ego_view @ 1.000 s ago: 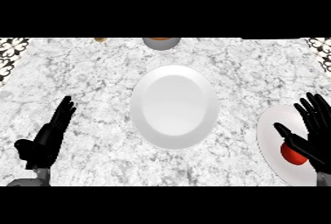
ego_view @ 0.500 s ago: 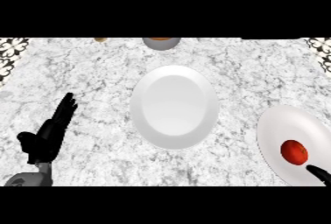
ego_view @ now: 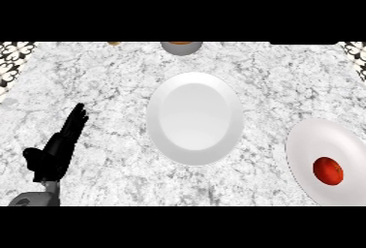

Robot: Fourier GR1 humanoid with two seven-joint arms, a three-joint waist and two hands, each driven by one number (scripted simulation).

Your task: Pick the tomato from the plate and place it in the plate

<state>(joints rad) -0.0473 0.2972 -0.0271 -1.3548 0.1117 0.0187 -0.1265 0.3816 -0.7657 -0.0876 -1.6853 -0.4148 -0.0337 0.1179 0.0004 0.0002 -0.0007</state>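
Since 1 s ago my right hand has pulled out of frame; it was over the lower-right plate. Left hand hasn't budged: lower left, fingers straight & pressed together, pointing up-frame, touching nothing. Next out, the center plate mid-frame on the marble counter. Tomato sits on the lower-right plate, well apart from the left hand. Grey bowl at top edge.
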